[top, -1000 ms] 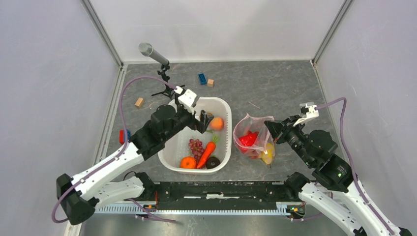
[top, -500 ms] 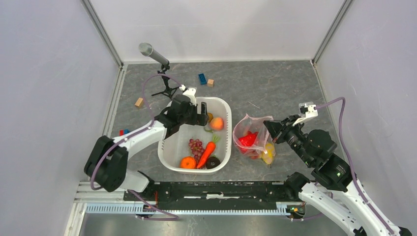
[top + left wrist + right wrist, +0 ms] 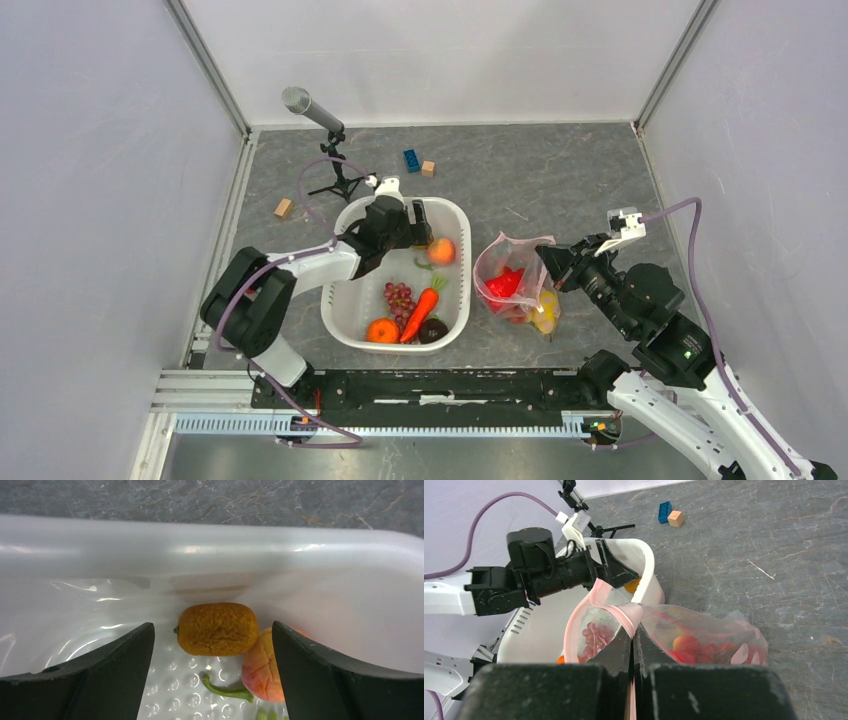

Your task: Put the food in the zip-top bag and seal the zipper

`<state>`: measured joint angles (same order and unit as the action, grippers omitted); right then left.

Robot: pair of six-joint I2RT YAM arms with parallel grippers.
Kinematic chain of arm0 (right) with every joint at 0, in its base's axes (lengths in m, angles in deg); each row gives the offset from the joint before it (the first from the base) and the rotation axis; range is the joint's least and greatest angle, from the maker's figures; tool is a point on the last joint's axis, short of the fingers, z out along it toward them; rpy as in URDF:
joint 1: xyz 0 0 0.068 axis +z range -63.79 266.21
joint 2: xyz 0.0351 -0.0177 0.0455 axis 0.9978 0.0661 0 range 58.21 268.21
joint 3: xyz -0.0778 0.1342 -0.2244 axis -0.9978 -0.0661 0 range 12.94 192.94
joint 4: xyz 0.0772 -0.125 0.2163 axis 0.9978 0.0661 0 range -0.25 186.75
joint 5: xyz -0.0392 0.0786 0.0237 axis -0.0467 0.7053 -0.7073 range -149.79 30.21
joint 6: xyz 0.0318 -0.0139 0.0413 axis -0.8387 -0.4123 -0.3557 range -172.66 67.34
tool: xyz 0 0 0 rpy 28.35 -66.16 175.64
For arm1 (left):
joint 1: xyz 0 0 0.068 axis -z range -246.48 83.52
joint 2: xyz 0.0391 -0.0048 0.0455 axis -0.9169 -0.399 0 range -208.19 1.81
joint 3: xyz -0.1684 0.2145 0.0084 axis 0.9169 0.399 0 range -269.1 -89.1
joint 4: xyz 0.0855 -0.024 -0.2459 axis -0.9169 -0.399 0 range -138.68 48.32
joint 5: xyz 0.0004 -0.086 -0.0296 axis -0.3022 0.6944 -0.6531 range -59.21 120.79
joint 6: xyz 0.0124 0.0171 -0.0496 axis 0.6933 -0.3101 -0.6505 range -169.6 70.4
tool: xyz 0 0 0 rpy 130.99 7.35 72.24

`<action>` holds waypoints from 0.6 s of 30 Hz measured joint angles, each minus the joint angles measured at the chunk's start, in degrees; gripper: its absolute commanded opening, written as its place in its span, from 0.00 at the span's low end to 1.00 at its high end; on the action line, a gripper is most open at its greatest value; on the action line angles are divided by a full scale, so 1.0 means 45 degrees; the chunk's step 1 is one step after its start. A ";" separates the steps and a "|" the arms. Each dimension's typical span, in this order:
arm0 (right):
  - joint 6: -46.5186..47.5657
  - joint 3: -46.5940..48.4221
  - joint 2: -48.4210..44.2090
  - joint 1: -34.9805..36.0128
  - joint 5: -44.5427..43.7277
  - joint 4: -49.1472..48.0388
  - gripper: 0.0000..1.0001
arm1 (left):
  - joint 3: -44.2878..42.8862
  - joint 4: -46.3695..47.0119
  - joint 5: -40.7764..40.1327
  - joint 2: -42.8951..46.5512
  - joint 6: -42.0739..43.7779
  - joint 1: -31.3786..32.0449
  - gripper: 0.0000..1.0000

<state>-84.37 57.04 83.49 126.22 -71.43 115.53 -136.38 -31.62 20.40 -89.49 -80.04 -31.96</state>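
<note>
Left end effector agape; right end effector tight on zipper

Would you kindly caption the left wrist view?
Open left gripper facing a brown toy fruit in the white basin.

You were working in a lab test cell: plain white panel walls on aluminium posts boxed in a grey stone-look tabletop, with a tripod microphone and a black mounting rail
</note>
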 measured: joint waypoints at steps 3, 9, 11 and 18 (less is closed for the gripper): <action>0.0000 -0.0019 0.0000 0.0000 0.0000 -0.0019 0.02 | 0.0000 0.0369 -0.0427 -0.0661 -0.0141 0.0282 0.85; 0.0000 -0.0053 -0.0044 0.0000 0.0000 -0.0019 0.02 | 0.0534 0.0865 -0.0884 -0.1112 -0.0335 0.0806 0.67; 0.0000 -0.0058 -0.0044 0.0000 0.0000 -0.0019 0.02 | 0.0758 0.0942 -0.1039 -0.1030 -0.0355 0.0879 0.54; 0.0000 -0.0146 -0.0024 0.0000 0.0005 -0.0194 0.02 | 0.1263 0.0860 -0.1355 0.0403 -0.0228 0.0913 0.45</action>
<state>-84.37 56.38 83.38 126.22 -71.40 114.65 -130.70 -27.75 14.30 -87.68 -81.07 -27.85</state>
